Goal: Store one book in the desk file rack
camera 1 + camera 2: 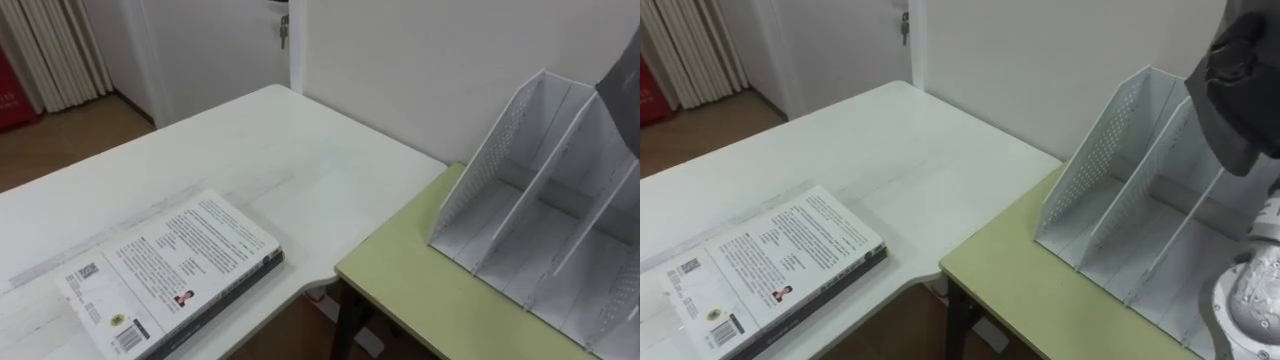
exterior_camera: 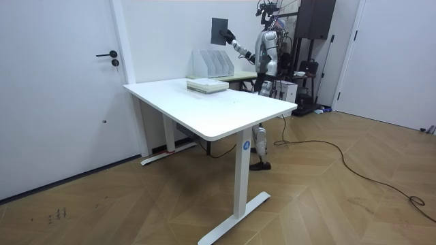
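Note:
My right hand (image 1: 1238, 50) is raised over the white file rack (image 1: 1140, 190) and is shut on a dark grey book (image 2: 219, 30), which it holds upright in the air above the rack's slots. The book's lower edge (image 1: 1243, 140) hangs just over the rack's right-hand compartments without touching them. The rack stands empty on a pale green desk (image 1: 420, 280) against the wall. A second book (image 1: 170, 270) with a white printed cover lies flat near the edge of the white desk (image 1: 280, 150) on my side.
The white desk and the green desk meet at a corner with a narrow gap. A door (image 2: 61, 82) and white wall stand behind them. In the room view I stand behind the green desk, with a dark equipment stand (image 2: 310, 47) behind me.

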